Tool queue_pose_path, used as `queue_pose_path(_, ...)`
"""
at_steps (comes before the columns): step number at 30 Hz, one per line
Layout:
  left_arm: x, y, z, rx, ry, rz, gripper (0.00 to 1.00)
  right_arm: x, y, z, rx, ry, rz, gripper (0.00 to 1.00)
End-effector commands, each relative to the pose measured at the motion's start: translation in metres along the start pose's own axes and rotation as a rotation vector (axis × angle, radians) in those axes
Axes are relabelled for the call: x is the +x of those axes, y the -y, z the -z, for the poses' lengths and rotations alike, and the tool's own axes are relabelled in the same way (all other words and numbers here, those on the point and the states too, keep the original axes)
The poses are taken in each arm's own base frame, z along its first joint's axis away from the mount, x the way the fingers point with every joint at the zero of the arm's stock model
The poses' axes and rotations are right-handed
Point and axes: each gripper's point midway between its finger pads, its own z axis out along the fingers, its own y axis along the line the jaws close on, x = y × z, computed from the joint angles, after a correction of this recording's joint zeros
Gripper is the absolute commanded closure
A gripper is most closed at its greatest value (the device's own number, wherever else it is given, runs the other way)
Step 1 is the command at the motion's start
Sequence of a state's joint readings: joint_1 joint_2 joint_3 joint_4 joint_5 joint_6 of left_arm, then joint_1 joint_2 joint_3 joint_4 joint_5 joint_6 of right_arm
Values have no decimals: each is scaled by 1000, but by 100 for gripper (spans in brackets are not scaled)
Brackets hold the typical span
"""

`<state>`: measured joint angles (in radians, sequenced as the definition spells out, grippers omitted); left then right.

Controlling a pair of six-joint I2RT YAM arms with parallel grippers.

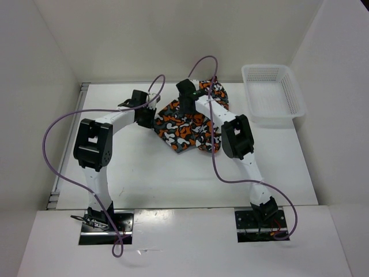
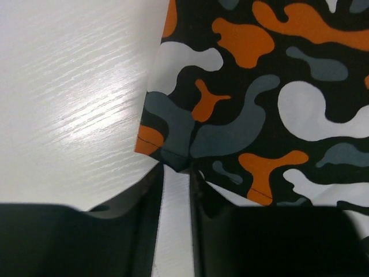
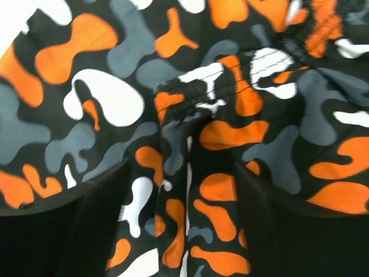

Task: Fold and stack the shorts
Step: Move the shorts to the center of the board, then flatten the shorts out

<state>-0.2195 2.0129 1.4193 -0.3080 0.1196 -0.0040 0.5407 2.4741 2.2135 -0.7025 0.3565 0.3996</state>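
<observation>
Left claw (image 2: 176,173) narrow, a slim strip of bench (image 2: 69,104) showing between its fingers, tips at a hem corner of the shorts (image 2: 259,98); cannot tell if it pinches the cloth. Right claw (image 3: 184,184) wide, fingers (image 3: 92,225) straddling a bunched waistband ridge. Top view: left arm bent at elbow, reaching the shorts' left edge; right arm stretched over them toward the far side. Shorts lie crumpled mid-bench, white basket (image 1: 268,92) near at far right, not touching. Only the wrist views show the claw gaps.
</observation>
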Motion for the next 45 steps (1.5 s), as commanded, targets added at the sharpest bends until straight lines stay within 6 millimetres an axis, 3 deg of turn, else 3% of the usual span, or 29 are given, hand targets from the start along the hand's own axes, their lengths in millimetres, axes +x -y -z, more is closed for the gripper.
queue_pose_path(1,-5,5,-10,27,25,-11,74,-32,14,20,70,88,-32,27)
queue_pose_path(3,-10,4,-12,26,40,-14,93,-21,9,12,45,56,-13,44)
queue_pose_path(4,-10,1,-12,11,39,-14,100,-10,3,6,8,25,-7,64)
queue_pose_path(6,-24,-6,-12,1,72,-9,100,-3,-4,5,-37,-5,13,83)
queue_pose_path(7,-26,-6,-14,1,74,-9,100,2,-5,4,-45,-18,16,100)
queue_pose_path(10,-53,-43,-7,-68,134,27,100,-18,-4,28,-64,26,11,100)
queue_pose_path(12,-70,-84,1,-147,176,69,100,-52,10,63,-100,85,-36,100)
queue_pose_path(13,-104,-100,15,-173,256,74,100,-55,16,73,-113,91,-47,100)
queue_pose_path(14,-109,-117,15,-199,258,92,100,-67,24,86,-137,114,-70,100)
queue_pose_path(15,-121,-144,24,-249,293,115,100,-87,32,123,-169,171,-94,100)
queue_pose_path(16,-145,-160,34,-282,345,119,100,-79,34,132,-187,159,-106,100)
queue_pose_path(18,-163,-178,45,-346,392,128,100,-83,52,169,-251,193,-186,100)
queue_pose_path(20,-186,-192,60,-389,459,129,100,-76,61,187,-329,186,-253,100)
queue_pose_path(21,-187,-193,57,-389,461,129,83,-63,69,196,-348,183,-284,100)
queue_pose_path(23,-189,-186,59,-382,459,123,46,-46,74,199,-363,155,-332,100)
queue_pose_path(24,-189,-174,67,-359,450,114,20,-24,78,194,-350,119,-353,100)
queue_pose_path(25,-188,-158,69,-325,442,100,14,-12,79,191,-350,91,-358,100)
queue_pose_path(26,-196,-138,94,-276,474,78,10,8,78,184,-351,43,-360,100)
queue_pose_path(27,-170,-116,80,-227,408,68,7,13,78,185,-360,33,-381,100)
queue_pose_path(28,-158,-100,84,-197,389,57,7,21,82,179,-344,12,-398,100)
queue_pose_path(29,-159,-80,112,-166,422,36,7,32,82,176,-348,-9,-406,100)
queue_pose_path(30,-143,-55,110,-124,376,17,7,31,80,179,-371,3,-419,100)
queue_pose_path(31,-110,-43,100,-103,291,19,7,40,80,173,-362,-18,-442,100)
queue_pose_path(32,-91,-23,112,-48,235,14,7,38,84,175,-383,-22,-468,100)
queue_pose_path(35,-34,26,117,63,72,-15,8,22,83,178,-427,7,-516,100)
queue_pose_path(40,7,113,139,261,-13,-132,1,-36,58,190,-546,63,-552,100)
queue_pose_path(42,24,129,136,287,-29,-167,1,-57,58,196,-568,104,-586,100)
queue_pose_path(43,51,138,130,283,-72,-200,1,-72,55,204,-595,143,-604,100)
queue_pose_path(45,64,149,122,277,-70,-243,1,-89,58,214,-625,175,-682,100)
